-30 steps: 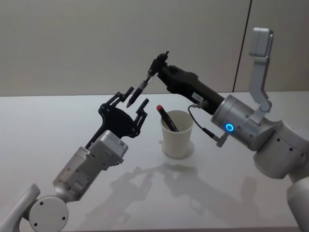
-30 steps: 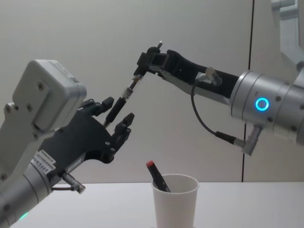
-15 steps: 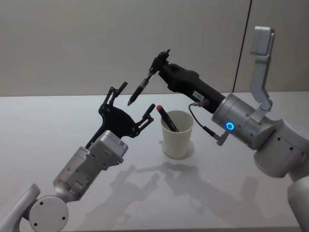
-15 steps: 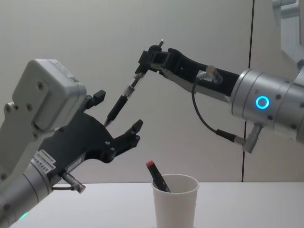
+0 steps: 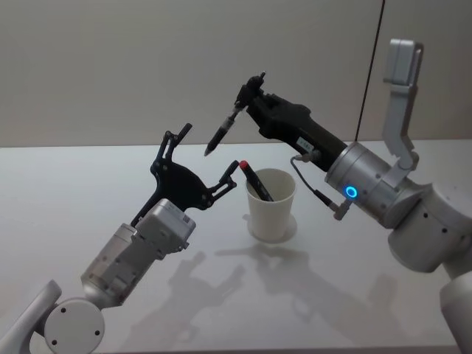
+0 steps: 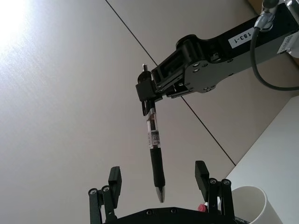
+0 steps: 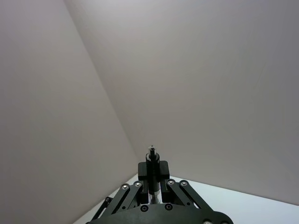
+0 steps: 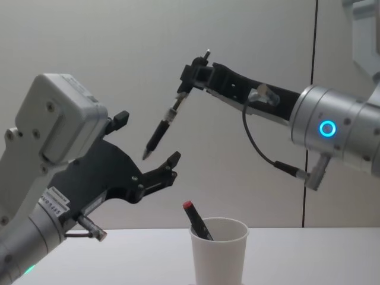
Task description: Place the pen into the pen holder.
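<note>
My right gripper (image 5: 246,94) is raised above the white table (image 5: 66,192), its fingers clamped on the top end of the pen (image 5: 223,130). The pen hangs tilted, tip pointing down and toward my left side, in the air to the upper left of the pen holder (image 5: 271,204). The pen has a dark rubbery grip near its tip, a clear middle section with a small printed label, and a dark click-button end that sticks up just past my right gripper's fingers. In the chest view the pen (image 8: 163,127) slants down from my right gripper (image 8: 189,77), and its tip sits between the two spread fingers of my left gripper (image 8: 145,145), apart from both. My left gripper (image 5: 208,156) is held wide apart and holds nothing, reaching up from the left just beside the cup. The pen holder (image 8: 218,252) is a plain white paper cup with a rolled rim, narrowing slightly toward its base, standing upright on the table. A second pen with a red cap (image 5: 254,180) already leans inside it, its red end poking above the rim on the left.
</note>
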`<state>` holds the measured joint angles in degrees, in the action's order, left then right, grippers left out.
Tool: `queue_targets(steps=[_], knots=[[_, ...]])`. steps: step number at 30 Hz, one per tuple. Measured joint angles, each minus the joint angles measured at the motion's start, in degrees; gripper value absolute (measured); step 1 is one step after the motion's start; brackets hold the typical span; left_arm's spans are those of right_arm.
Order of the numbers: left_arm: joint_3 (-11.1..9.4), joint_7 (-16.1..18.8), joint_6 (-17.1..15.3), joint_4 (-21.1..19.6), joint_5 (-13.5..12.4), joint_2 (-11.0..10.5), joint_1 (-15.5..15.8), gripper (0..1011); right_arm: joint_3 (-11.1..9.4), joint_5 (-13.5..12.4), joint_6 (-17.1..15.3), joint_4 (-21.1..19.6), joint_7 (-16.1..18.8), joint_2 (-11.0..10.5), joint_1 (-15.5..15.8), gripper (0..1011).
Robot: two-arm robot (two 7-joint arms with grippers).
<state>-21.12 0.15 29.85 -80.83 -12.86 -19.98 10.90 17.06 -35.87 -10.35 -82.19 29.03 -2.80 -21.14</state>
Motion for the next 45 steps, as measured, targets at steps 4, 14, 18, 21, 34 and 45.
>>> queue_targets(steps=[4,14,18,21,34,45], knots=[[0.0,0.0,0.0,0.0,0.0,0.0,0.0,1004,0.3,2.0,1.3,-0.8,-2.0,-0.2,0.5,130],[0.0,0.0,0.0,0.0,0.0,0.0,0.0,1004,1.0,8.9,4.1,-3.7,-9.0,-0.9,2.1,130],[0.0,0.0,0.0,0.0,0.0,0.0,0.0,1004,1.2,11.4,4.5,-4.6,-11.7,-1.1,2.7,130],[0.0,0.0,0.0,0.0,0.0,0.0,0.0,1004,1.3,13.1,4.6,-5.2,-13.6,-1.3,3.0,130],[0.0,0.0,0.0,0.0,0.0,0.0,0.0,1004,1.9,22.6,2.0,-7.5,-22.8,-2.3,4.8,130],[0.0,0.0,0.0,0.0,0.0,0.0,0.0,1004,2.2,28.3,-1.3,-6.2,-25.9,-2.6,5.2,130]])
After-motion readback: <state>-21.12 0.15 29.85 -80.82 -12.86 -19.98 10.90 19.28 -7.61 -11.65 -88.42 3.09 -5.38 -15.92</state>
